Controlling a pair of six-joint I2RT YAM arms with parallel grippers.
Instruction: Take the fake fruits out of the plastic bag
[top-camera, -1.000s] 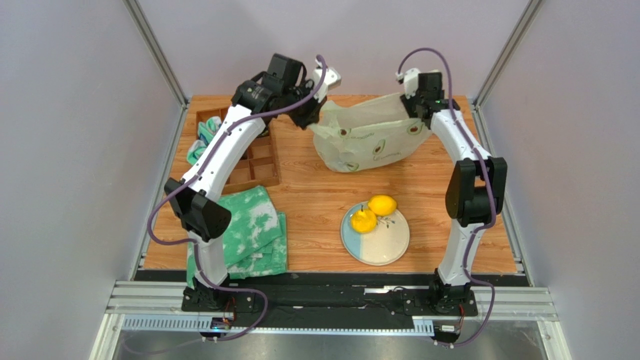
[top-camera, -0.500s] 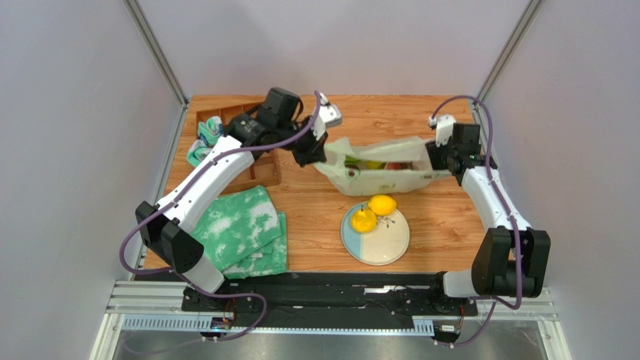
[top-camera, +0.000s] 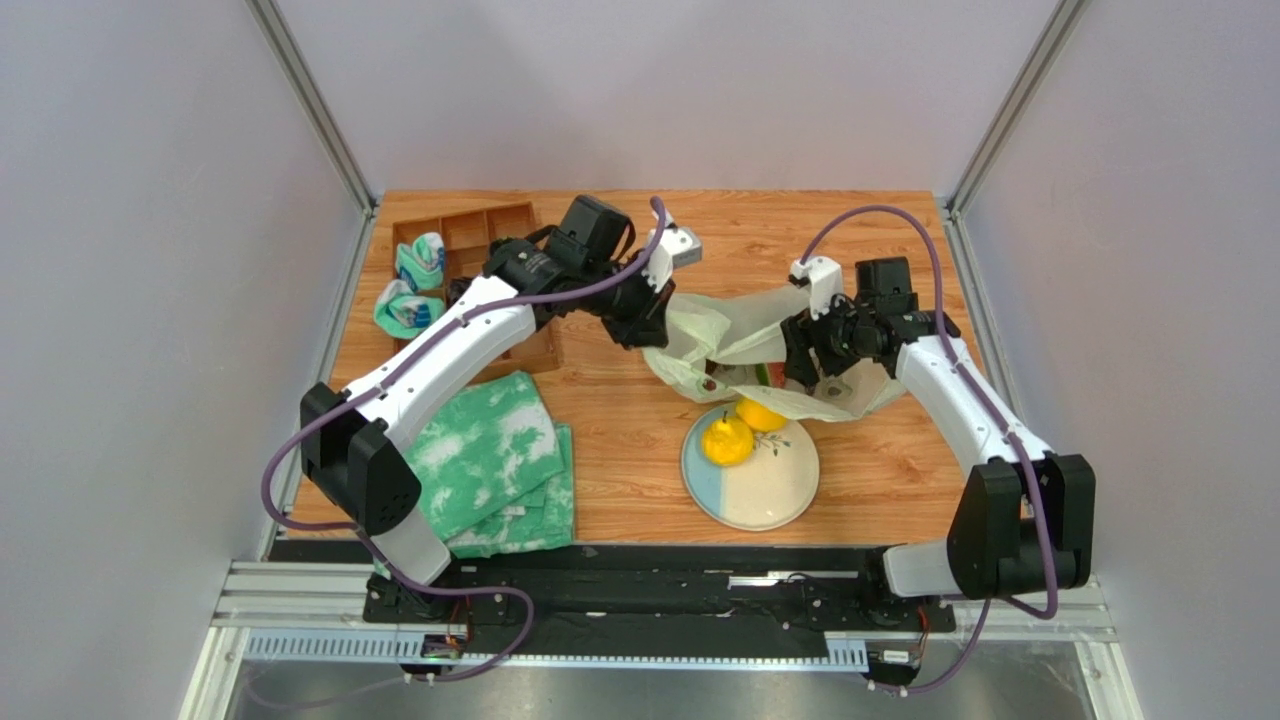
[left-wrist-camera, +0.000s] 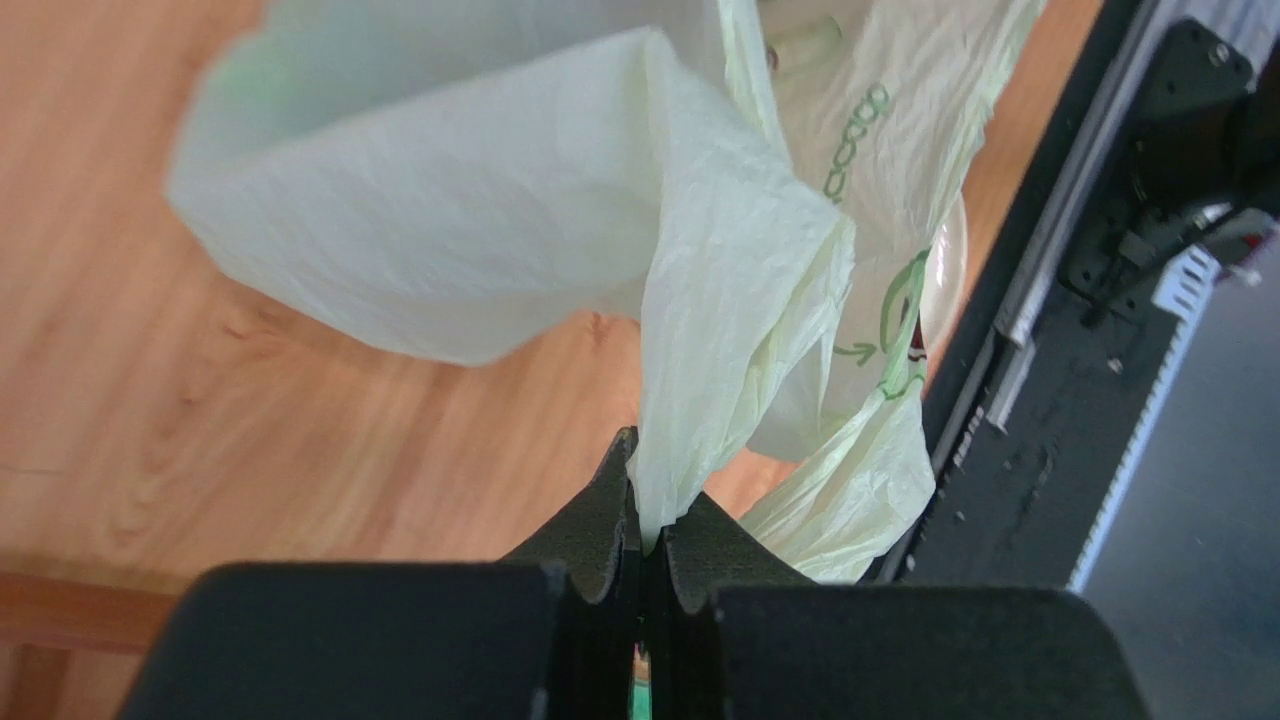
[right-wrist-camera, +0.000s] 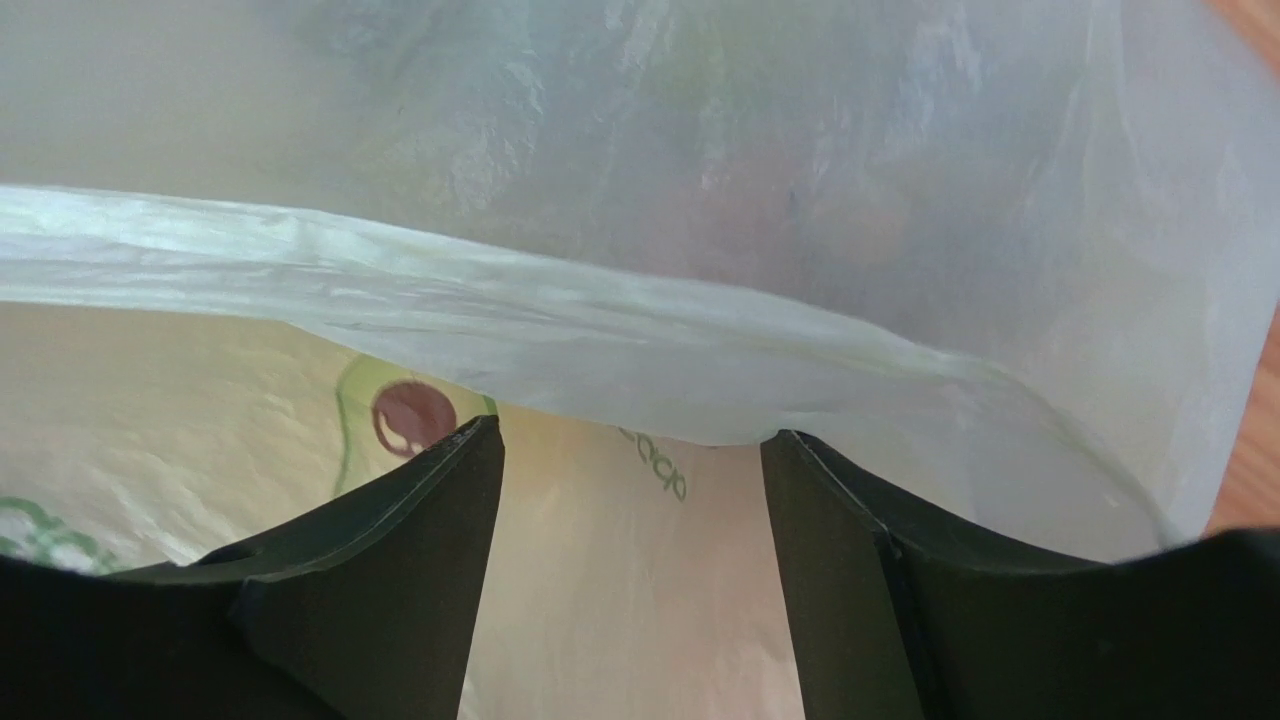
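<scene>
Two arms are reaching over the wooden worktop and meeting at the plastic bag, which is lying crumpled right of centre, with its near edge reaching the far rim of the plate. On the left side, a green-and-white cloth is lying folded near the front edge, well apart from the bag. Behind it a brown compartment tray is sitting at the far left corner, partly hidden by the left arm, with a small teal cloth bunched at its left end. On the blue-and-cream plate, a lemon is resting right at the bag's edge, and a second yellow fruit is lying just beside it.

The left end effector is pinching a gathered fold of the bag's film between its pressed-together fingers, holding that fold up off the wood. The right end effector is standing spread, its fingers apart, with a rolled edge of the bag crossing just ahead of the tips. A faint reddish shape is showing through the film; which fruit it is cannot be told.
</scene>
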